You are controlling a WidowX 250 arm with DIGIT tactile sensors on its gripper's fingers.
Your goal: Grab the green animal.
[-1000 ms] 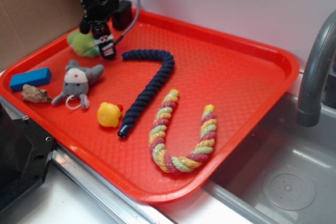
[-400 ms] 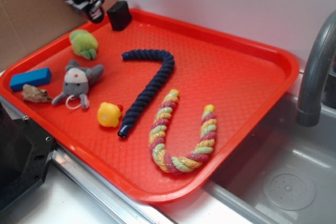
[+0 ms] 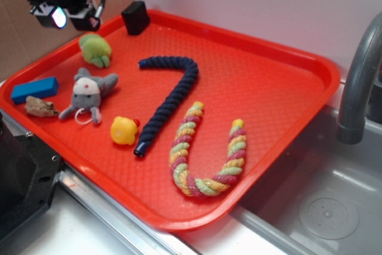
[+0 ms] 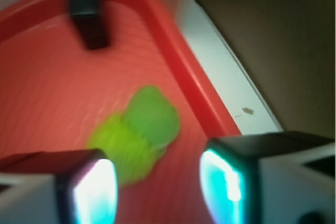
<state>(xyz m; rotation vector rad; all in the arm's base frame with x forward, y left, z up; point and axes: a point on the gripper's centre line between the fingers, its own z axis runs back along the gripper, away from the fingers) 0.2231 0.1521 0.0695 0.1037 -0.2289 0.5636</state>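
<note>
I am hovering my fingers [image 3: 62,17] above the red tray's [image 3: 310,64] far-left corner, spread wide and holding nothing. The green animal [image 3: 95,49] is lying on the tray just below them, between the black block [image 3: 135,17] and the grey mouse [image 3: 88,93]. I judge the approach is underway; next I am needing to descend straddling the toy, then close.
</note>
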